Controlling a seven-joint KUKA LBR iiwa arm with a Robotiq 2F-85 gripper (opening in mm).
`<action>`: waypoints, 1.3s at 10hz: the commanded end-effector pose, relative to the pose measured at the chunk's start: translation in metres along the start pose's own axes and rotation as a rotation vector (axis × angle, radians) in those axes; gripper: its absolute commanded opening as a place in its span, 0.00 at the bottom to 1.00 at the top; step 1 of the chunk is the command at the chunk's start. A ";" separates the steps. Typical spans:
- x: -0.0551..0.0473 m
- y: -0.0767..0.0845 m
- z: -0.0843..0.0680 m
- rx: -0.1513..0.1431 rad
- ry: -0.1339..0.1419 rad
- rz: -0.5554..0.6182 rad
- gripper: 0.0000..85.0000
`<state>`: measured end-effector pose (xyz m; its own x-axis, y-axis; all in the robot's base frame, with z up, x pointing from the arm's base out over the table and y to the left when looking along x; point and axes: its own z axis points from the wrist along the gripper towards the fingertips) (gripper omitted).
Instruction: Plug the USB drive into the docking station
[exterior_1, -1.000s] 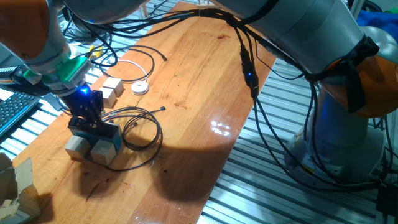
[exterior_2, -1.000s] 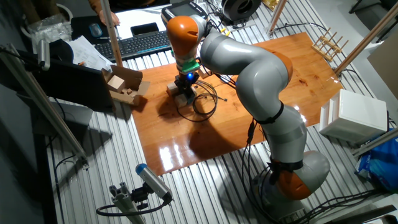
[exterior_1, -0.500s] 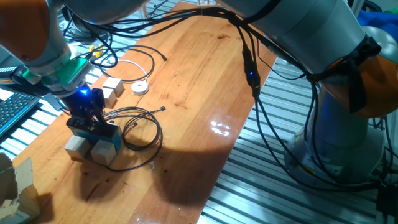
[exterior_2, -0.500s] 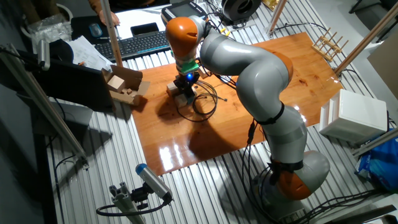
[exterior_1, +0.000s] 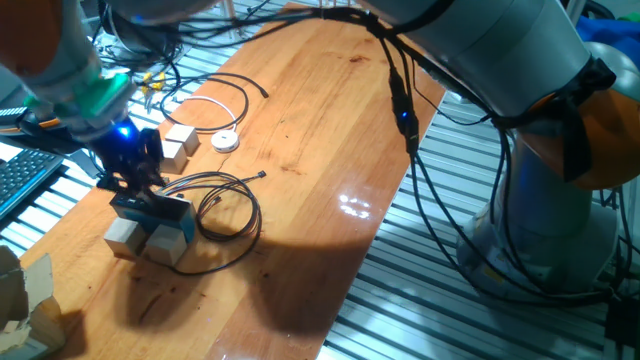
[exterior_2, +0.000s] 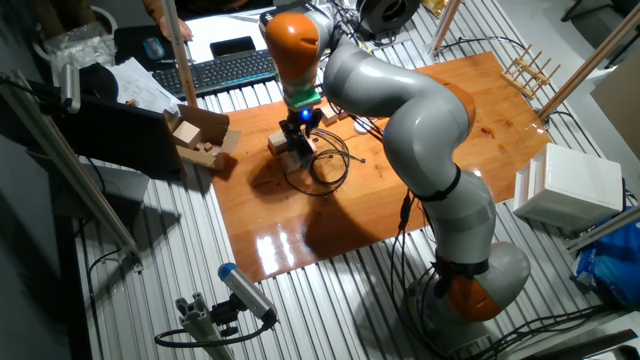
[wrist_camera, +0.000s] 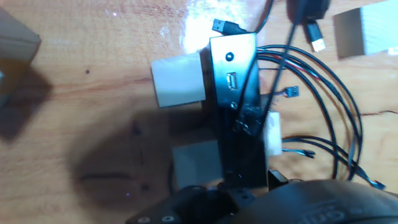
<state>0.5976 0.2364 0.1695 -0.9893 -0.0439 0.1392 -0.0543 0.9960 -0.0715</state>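
On the counter (exterior_1: 300, 160), 2 pale cubes (exterior_1: 150, 238) stand against the docking station (exterior_1: 152, 208), ports along its side in the hand view. The pincer (exterior_1: 128, 180) hangs just above it; its jaws are part open. The USB drive cannot be made out. Beyond lies a white puck (exterior_1: 226, 141).

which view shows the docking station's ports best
The hand view: the docking station takes up the middle of the frame from above, with openings visible on its face. In one fixed view it is a small dark box under the pincer; in the other it is barely distinguishable.
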 end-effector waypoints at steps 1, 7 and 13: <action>0.003 -0.004 -0.015 -0.002 -0.003 0.005 0.40; -0.019 -0.061 -0.063 -0.054 0.035 -0.092 0.00; -0.020 -0.138 -0.088 -0.051 -0.087 -0.160 0.00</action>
<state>0.6364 0.1256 0.2656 -0.9761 -0.2094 0.0580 -0.2100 0.9777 -0.0048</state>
